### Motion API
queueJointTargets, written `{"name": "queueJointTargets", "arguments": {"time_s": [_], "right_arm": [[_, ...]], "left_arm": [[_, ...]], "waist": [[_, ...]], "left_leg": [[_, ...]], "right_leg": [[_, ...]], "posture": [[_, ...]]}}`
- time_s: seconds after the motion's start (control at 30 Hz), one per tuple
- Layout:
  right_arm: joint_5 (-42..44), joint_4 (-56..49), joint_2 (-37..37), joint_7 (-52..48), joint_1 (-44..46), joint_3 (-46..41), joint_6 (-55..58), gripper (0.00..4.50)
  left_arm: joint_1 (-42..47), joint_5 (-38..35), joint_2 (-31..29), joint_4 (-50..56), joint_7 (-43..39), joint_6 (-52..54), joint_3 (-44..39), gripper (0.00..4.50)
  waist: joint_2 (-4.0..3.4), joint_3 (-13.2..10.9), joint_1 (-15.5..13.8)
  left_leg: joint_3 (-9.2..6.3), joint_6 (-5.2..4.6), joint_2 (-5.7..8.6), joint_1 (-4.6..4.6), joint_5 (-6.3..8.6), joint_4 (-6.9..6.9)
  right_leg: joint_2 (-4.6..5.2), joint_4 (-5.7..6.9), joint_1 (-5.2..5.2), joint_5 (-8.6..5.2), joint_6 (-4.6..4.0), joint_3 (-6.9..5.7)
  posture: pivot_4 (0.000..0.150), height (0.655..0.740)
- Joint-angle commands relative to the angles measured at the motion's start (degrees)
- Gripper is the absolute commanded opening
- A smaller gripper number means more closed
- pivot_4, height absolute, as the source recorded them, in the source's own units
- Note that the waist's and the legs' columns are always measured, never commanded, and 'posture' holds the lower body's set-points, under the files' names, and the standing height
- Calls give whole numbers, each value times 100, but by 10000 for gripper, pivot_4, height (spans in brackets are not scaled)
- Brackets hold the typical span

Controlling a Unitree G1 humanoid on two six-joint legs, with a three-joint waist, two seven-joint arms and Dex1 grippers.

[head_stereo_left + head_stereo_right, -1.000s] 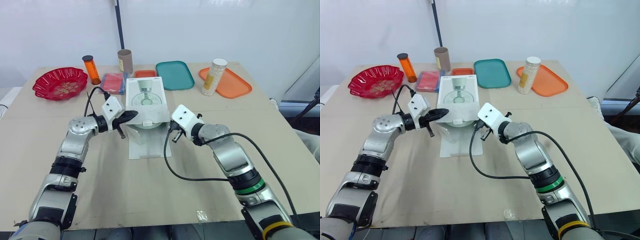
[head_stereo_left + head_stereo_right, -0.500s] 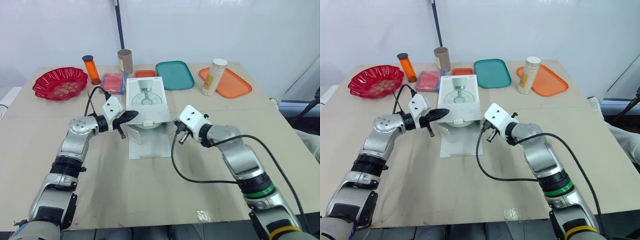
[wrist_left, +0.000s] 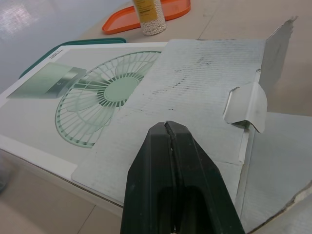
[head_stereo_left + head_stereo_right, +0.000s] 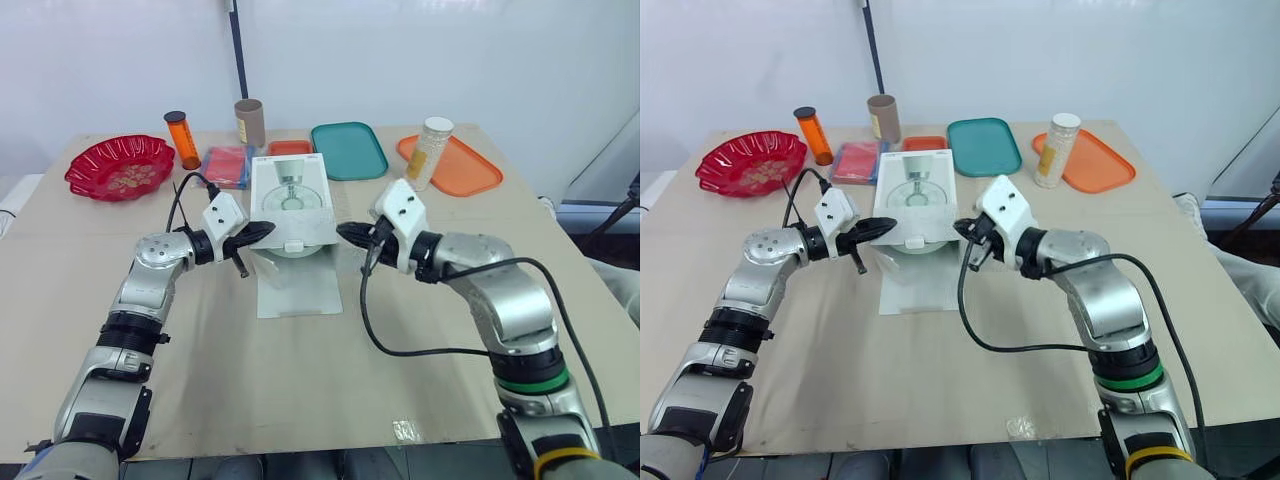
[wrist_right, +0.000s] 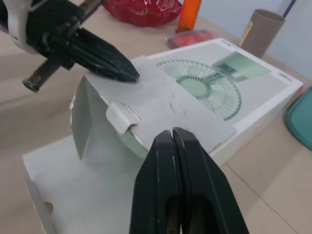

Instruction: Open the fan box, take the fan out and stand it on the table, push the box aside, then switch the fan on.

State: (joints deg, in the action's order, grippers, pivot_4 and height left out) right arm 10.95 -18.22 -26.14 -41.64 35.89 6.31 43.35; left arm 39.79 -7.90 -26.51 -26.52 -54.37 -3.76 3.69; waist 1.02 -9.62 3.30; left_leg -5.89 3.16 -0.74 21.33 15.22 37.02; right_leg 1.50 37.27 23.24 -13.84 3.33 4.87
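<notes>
Left eye view: closed, empty left pincer point(image 4: 264, 230) touches the raised flap point(image 3: 204, 92) of the fan box point(image 4: 291, 192), while the closed, empty right pincer point(image 4: 345, 231) points at its right edge, moving in the air beside it.

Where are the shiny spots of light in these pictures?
Right wrist view: white glints on the glossy red plastic bowl. Left wrist view: a sheen along the rim of the orange plastic tray. Left eye view: soft, even light, with no strong glare on the white cardboard fan box.
</notes>
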Motion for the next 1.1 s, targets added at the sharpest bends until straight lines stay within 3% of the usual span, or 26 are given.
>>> {"name": "queueJointTargets", "arguments": {"time_s": [0.03, 0.43, 0.7, 0.9, 1.1], "right_arm": [[-115, 263, 96, 178, 142, 96, -432, 138], [-615, 2041, 560, 535, 268, 528, -1566, 138], [-589, 2065, 587, 491, 251, 550, -1572, 138], [-609, 2057, 601, 512, 251, 566, -1552, 138], [-608, 2047, 656, 544, 209, 597, -1558, 138]], "left_arm": [[-92, 76, -83, -50, -19, 55, 21, 0], [-183, -1, -190, 247, 25, 187, -80, 0], [-126, -254, -342, 665, 15, 467, -261, 0], [-413, -731, -644, 1961, -474, 1176, -211, 0], [-606, -221, -773, 2383, -577, 1074, 342, 0]], "waist": [[0, 0, 1], [-1, 0, 16], [-2, 1, 16], [-1, 1, 22], [-1, 0, 21]], "left_leg": [[0, 0, 0, 0, 0, 0], [1, 0, -1, -2, 0, 0], [1, 1, -2, -4, 0, 0], [1, 0, -3, -1, 0, -3], [0, 2, -3, -2, -1, -4]], "right_leg": [[0, 0, 0, 0, 0, 0], [0, 2, 2, 1, -2, -1], [-1, 3, 1, 2, -4, -2], [-1, 2, 3, 2, -4, -2], [-1, 1, 2, 2, -4, -2]], "posture": [[1500, 7400], [1500, 7400], [1500, 7400], [1500, 7400], [1500, 7400]]}}
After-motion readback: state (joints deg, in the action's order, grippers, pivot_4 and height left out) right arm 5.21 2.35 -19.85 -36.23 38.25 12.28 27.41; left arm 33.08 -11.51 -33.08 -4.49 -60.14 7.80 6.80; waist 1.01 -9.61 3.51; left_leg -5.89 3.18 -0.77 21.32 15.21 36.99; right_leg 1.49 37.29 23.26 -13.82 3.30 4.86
